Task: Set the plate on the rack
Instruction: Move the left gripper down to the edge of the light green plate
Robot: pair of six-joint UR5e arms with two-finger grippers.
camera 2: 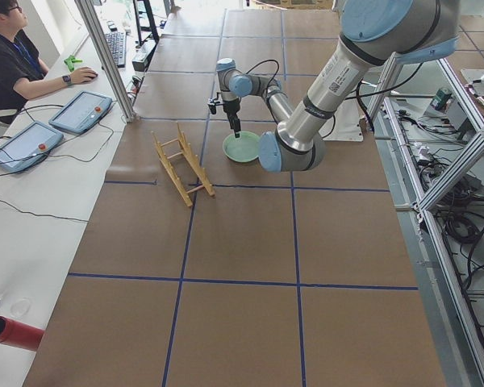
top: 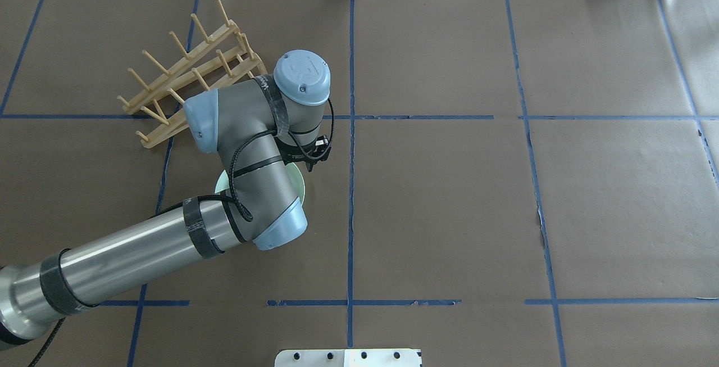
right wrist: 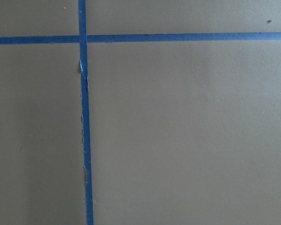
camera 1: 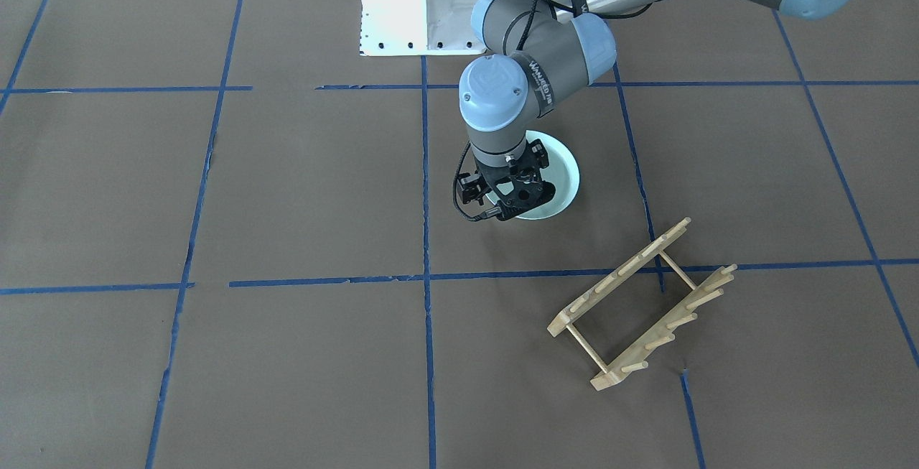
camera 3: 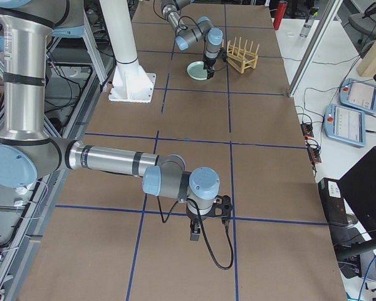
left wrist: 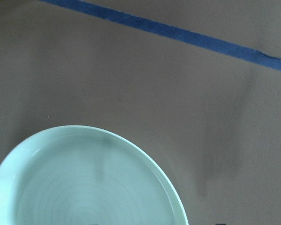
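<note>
The pale mint-green plate (camera 1: 563, 174) lies flat on the brown table, between the robot's base and the rack. It also shows in the left wrist view (left wrist: 84, 187) and, mostly under the arm, in the overhead view (top: 299, 184). My left gripper (camera 1: 518, 203) points down just above the plate's edge; its jaws look open and hold nothing. The light wooden rack (camera 1: 617, 276) stands empty on the table, apart from the plate, on my left (top: 185, 69). My right gripper (camera 3: 194, 233) hangs low over bare table far from both; it holds nothing, but I cannot tell whether it is open or closed.
The white arm base (camera 1: 420, 9) stands at the table's robot side. Blue tape lines (right wrist: 83, 117) cross the brown paper. An operator (camera 2: 16, 48) sits beyond the far edge with tablets (camera 2: 82, 110). A red cylinder (camera 2: 16, 332) lies off the table's corner.
</note>
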